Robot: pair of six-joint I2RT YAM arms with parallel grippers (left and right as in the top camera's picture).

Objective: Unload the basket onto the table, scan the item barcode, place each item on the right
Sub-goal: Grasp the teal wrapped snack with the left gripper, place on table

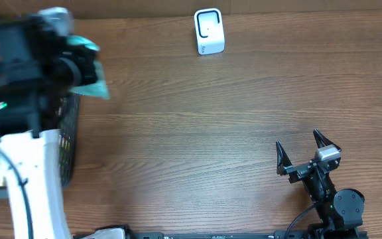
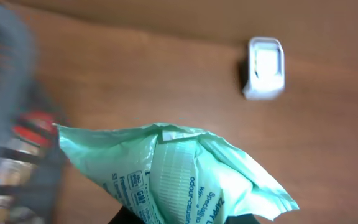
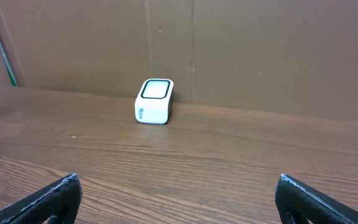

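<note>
Pouch, mint green, printed "GMP" and "odour-causin", is pinched tight in your left gripper by the basket, well apart from the scanner. Your right gripper stands wide open, empty

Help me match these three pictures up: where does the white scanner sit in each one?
Overhead: the white scanner is at top centre.
Left wrist: the white scanner is at upper right, beyond the green packet.
Right wrist: the white scanner is left of centre, before the brown wall.
Shared landmark: the wood-grain table under it in all three views.
</note>
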